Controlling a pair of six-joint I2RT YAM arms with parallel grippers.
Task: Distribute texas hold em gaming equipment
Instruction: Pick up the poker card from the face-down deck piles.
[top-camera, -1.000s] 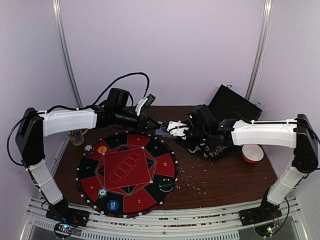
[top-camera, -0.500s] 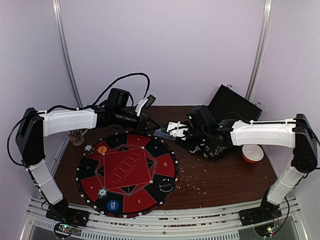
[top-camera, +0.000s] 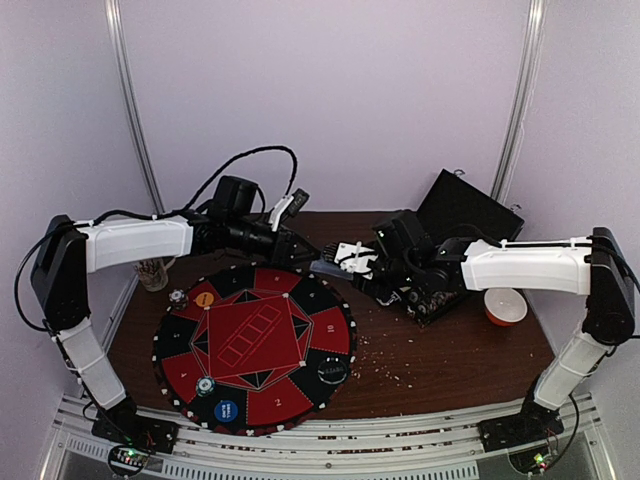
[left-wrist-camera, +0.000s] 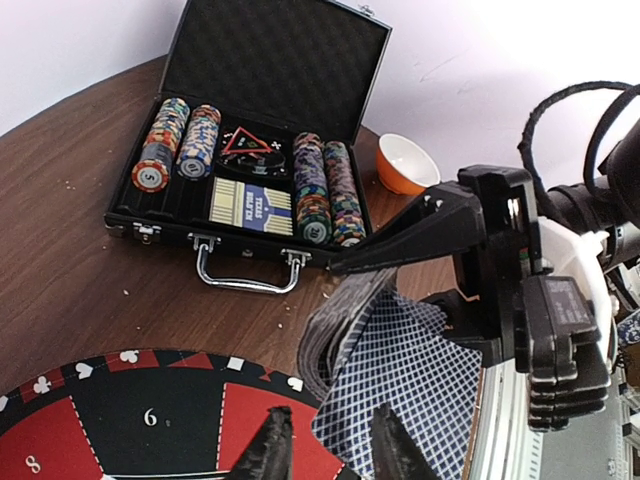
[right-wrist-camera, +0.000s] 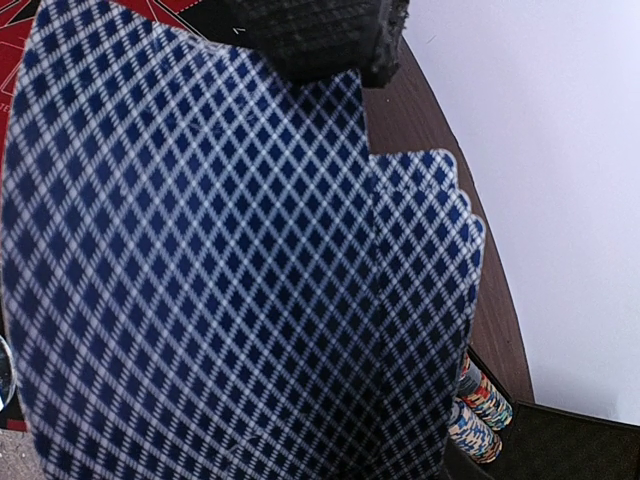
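R pincer (top-camera: 338, 260) pinches fanned cards (left-wrist-camera: 400, 390) at mat (left-wrist-camera: 130, 358) edge; L pincer (left-wrist-camera: 328, 450) spread just beside.

Round mat (left-wrist-camera: 100, 400): I read a white "6" on a black wedge and "8" on a red one, with white club and heart signs along the rim. From overhead I read "10" and "2". Blue card box (left-wrist-camera: 250, 206) in the black case (left-wrist-camera: 280, 50): "TEXAS HOLD'EM". Poker chips (left-wrist-camera: 150, 176): one reads "5".
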